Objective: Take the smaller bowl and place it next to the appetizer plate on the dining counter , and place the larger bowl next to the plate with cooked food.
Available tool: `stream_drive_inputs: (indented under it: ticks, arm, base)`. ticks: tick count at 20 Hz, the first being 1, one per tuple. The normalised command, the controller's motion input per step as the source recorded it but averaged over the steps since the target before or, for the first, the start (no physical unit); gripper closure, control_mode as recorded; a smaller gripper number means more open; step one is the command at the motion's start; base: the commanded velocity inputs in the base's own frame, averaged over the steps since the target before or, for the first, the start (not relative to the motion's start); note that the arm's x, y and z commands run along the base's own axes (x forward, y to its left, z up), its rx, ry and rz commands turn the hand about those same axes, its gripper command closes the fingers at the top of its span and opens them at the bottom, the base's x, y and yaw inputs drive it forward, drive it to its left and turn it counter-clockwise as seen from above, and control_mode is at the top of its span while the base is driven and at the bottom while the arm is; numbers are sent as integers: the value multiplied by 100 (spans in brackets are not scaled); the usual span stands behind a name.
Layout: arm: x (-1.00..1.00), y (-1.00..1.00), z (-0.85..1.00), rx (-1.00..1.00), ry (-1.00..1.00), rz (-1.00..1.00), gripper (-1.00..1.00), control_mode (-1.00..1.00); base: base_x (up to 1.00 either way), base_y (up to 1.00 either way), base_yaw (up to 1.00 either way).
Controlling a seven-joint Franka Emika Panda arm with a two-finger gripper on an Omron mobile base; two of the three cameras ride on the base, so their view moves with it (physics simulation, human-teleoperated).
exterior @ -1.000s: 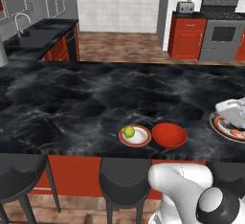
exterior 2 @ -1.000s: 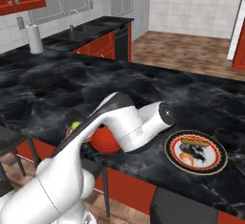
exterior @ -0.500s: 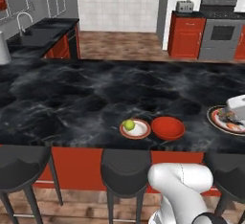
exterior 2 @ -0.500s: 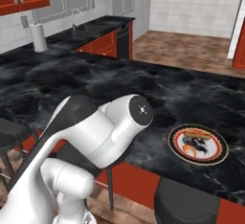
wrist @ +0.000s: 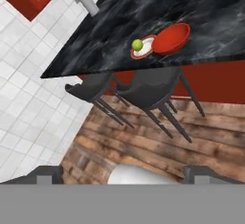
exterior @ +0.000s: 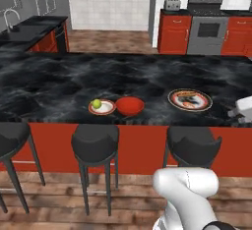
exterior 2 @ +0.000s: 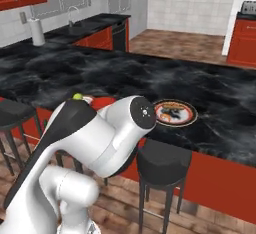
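Fingers wide apart, tips cut off; smaller bowl touching appetizer plate, arm-hidden in right view.

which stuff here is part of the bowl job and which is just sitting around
Part of the job:
- smaller bowl, already beside the appetizer plate
- appetizer plate
- plate with cooked food
- dining counter

Just sitting around:
- stools
- toaster
- stove
- paper towel roll

A home kitchen. Red cabinets, a stove and a sink line the far walls. Dark stools stand at the near black marble table.
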Motion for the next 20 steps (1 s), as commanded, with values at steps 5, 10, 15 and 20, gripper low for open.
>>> stream_drive_inputs:
  ticks: [5, 10, 15, 20]
  arm:
    - [0, 0, 0, 0, 0, 0, -100, 100]
    - [0, 0, 0, 0, 0, 0, -100, 100]
    - [0, 0, 0, 0, 0, 0, -100, 100]
    - [0, 0, 0, 0, 0, 0, -100, 100]
  base:
    - [-9, -100, -4]
    - [0, -100, -2]
    - [0, -100, -33]
    - [48, -100, -31]
